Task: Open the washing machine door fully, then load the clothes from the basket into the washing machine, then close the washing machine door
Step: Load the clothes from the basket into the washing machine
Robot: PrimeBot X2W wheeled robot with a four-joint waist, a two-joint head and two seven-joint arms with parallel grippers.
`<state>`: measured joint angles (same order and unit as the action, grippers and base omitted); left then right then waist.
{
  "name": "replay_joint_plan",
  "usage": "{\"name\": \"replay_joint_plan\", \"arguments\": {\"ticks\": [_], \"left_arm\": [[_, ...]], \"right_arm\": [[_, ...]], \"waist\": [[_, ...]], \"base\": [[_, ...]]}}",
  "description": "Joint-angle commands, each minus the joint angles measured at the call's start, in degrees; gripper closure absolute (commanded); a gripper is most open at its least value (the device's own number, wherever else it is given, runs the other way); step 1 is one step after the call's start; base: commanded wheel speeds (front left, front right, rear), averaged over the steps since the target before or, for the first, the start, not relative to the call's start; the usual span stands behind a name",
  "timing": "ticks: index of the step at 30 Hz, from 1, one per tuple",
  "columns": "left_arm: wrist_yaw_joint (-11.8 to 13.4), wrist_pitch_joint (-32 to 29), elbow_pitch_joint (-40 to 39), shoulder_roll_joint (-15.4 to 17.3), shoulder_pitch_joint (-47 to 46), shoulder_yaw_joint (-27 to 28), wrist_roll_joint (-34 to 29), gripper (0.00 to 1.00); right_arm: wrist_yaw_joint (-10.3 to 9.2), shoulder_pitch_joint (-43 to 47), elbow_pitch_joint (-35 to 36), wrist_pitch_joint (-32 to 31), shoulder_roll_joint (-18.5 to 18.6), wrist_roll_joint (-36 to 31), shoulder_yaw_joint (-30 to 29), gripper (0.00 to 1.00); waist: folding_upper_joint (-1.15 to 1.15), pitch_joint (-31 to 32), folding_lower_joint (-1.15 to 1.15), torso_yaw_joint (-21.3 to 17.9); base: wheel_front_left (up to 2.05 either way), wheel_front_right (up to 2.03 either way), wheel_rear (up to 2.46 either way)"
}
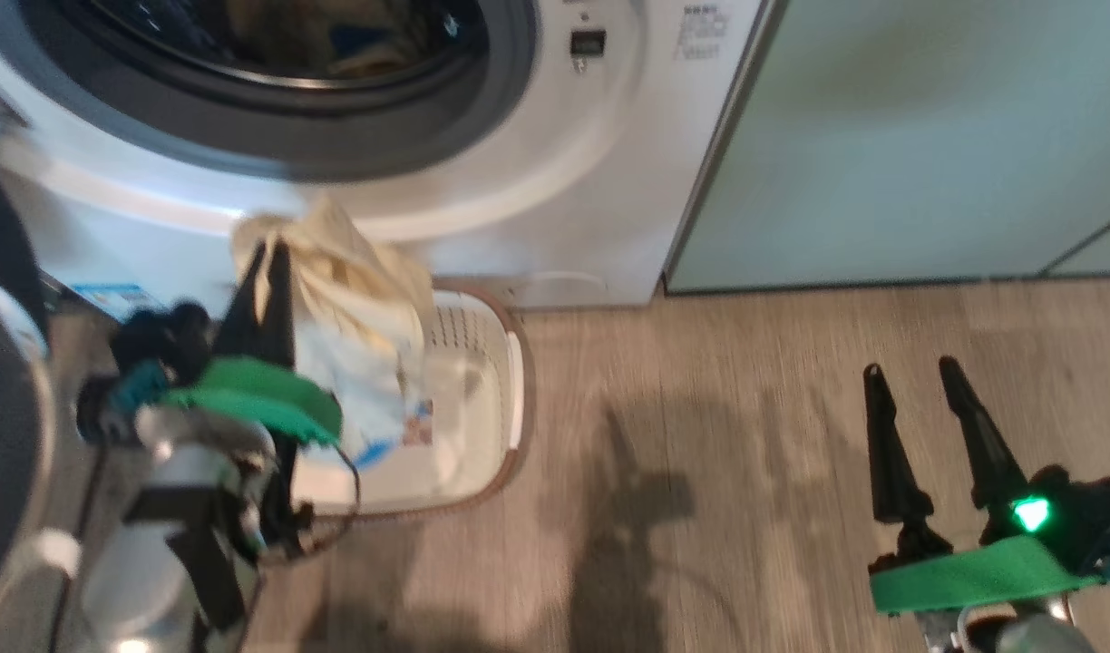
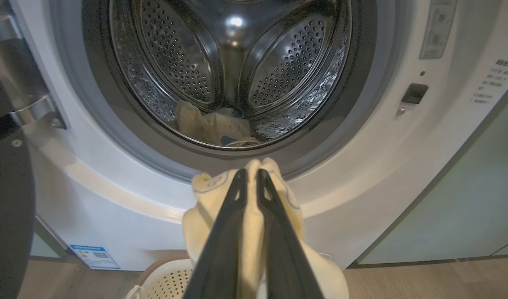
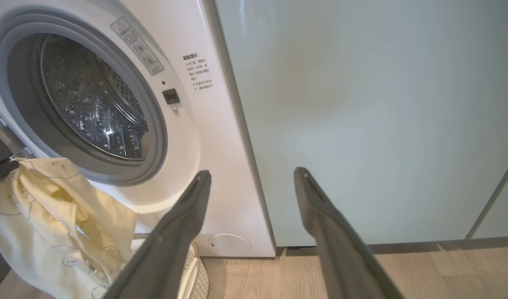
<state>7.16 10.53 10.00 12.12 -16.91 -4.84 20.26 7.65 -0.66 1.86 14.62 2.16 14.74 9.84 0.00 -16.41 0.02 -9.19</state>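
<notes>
My left gripper (image 1: pixel 269 249) is shut on a pale yellow garment (image 1: pixel 355 299), held above the cream basket (image 1: pixel 517 363) and just below the washing machine (image 1: pixel 555 181) opening. In the left wrist view the gripper (image 2: pixel 250 172) pinches the garment (image 2: pixel 204 195), which hangs over the basket (image 2: pixel 167 282). More pale clothes (image 2: pixel 212 124) lie inside the steel drum. The black washing machine door (image 2: pixel 9 207) stands swung open at the left. My right gripper (image 1: pixel 910 370) hovers open over the floor to the right, holding nothing; its view shows the hanging garment (image 3: pixel 50 216).
Pale-green cabinet doors (image 1: pixel 927 136) stand right of the washer, also seen as the cabinet (image 3: pixel 362 124) ahead of my right gripper (image 3: pixel 252 172). Wooden floor (image 1: pixel 700 453) stretches between basket and right arm. The door's metal hinge (image 2: pixel 34 110) sits at the opening's left.
</notes>
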Motion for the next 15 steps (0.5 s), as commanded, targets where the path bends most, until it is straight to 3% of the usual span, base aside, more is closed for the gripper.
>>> {"name": "replay_joint_plan", "arguments": {"ticks": [1, 8, 15], "left_arm": [[-0.08, -0.15, -1.11, 2.21, -2.89, 2.92, 0.16, 1.00], [-0.59, -2.01, 3.49, 6.65, -12.94, 4.86, 0.23, 1.00], [-1.76, -8.75, 4.58, 13.06, -23.15, 5.80, 0.00, 1.00]], "right_arm": [[-0.16, -1.74, 2.04, 0.38, 0.72, 0.50, 1.31, 0.00], [-0.16, -4.67, 2.89, 0.38, 0.72, 3.11, 0.59, 0.00], [-0.16, -7.61, 4.11, 0.38, 0.72, 7.02, 1.09, 0.00]], "waist": [[0.00, -4.18, -0.02, -1.79], [0.00, -11.33, -0.02, -4.71], [0.00, -16.80, -0.02, -7.88]], "base": [[0.00, 0.00, 0.00], [0.00, 0.00, 0.00], [0.00, 0.00, 0.00]]}}
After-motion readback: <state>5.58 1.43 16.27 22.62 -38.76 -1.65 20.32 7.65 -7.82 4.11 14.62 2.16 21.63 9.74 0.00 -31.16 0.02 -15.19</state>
